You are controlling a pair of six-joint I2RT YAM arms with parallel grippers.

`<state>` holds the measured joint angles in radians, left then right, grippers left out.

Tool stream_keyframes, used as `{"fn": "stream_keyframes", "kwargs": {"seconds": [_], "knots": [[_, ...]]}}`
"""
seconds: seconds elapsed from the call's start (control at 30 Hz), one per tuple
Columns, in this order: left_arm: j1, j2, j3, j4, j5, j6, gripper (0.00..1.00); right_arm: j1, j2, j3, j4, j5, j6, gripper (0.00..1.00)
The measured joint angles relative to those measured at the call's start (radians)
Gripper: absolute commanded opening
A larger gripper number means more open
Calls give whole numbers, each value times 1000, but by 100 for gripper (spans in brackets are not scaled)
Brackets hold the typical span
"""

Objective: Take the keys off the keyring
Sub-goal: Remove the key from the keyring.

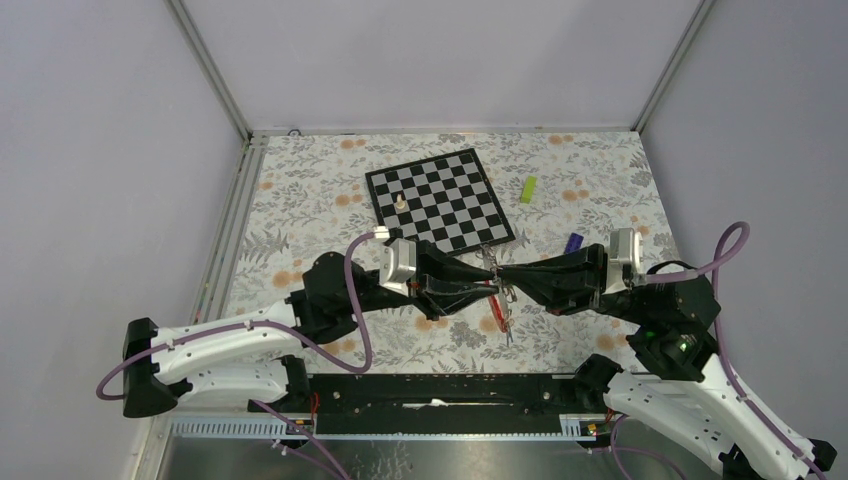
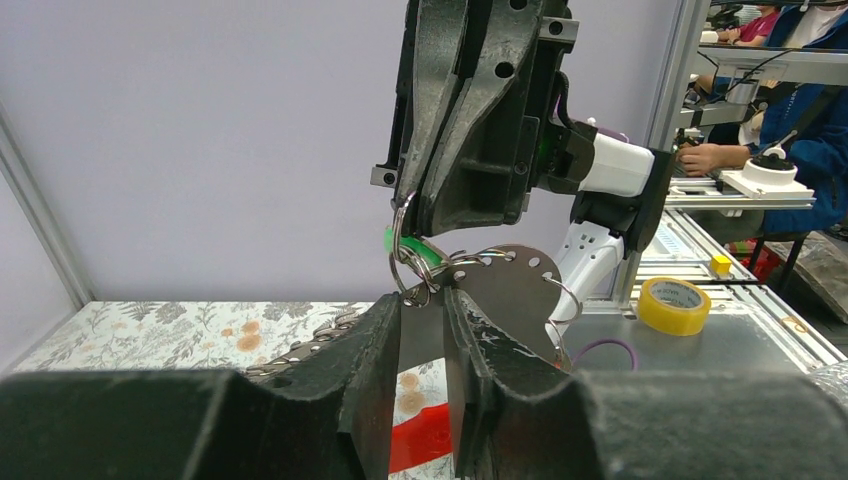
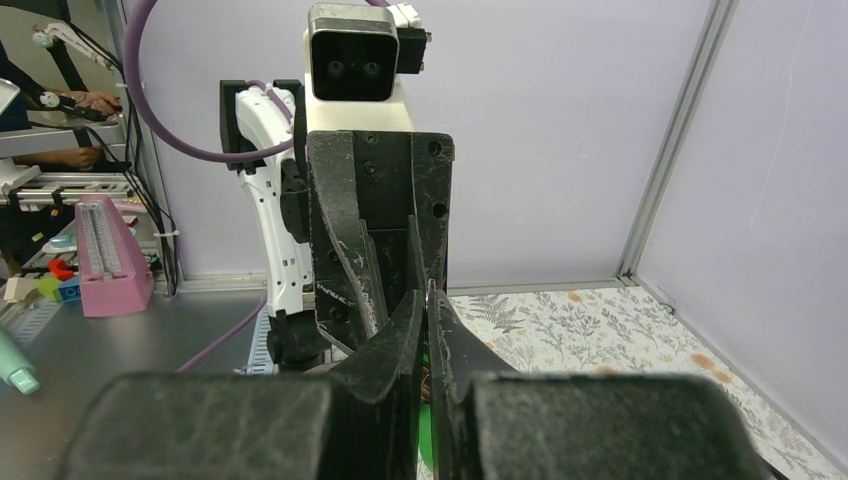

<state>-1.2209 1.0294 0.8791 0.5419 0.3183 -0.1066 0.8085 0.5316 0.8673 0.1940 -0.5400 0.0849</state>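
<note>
The counter point(image 1: 300, 200) has a grey floral print dotted with orange blossoms. A chessboard point(image 1: 440, 200) lies on it toward the far side, slightly turned, with a small pale piece point(image 1: 400, 201) standing on one square. Right of the board lie a lime-green block point(image 1: 528, 189) and, nearer, a purple block point(image 1: 573, 242).

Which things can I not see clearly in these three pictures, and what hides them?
Top view: the keys are too small to count.
Right wrist view: the keyring shows only edge-on inside the right gripper.
Left wrist view: the red strap is half hidden by the left gripper.
</note>
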Motion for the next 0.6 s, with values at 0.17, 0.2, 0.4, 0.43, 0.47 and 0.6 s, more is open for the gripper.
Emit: {"fn": "stream_keyframes", "kwargs": {"seconds": [0.17, 0.2, 0.4, 0.43, 0.47, 0.6], "knots": [[0, 2, 0, 10, 0, 0, 20, 0, 0, -2, 0, 0, 4, 0], [0, 3, 0, 12, 0, 0, 17, 0, 0, -2, 0, 0, 5, 0], [-2, 14, 0, 29, 0, -5, 0, 0, -3, -3, -1, 1, 7, 0], [-2, 14, 0, 29, 0, -5, 0, 0, -5, -4, 0, 2, 7, 0], [-2, 14, 0, 29, 0, -5, 0, 0, -8, -5, 0, 2, 7, 0], [-2, 14, 0, 28, 0, -3, 0, 0, -18, -7, -2, 5, 6, 0]]}}
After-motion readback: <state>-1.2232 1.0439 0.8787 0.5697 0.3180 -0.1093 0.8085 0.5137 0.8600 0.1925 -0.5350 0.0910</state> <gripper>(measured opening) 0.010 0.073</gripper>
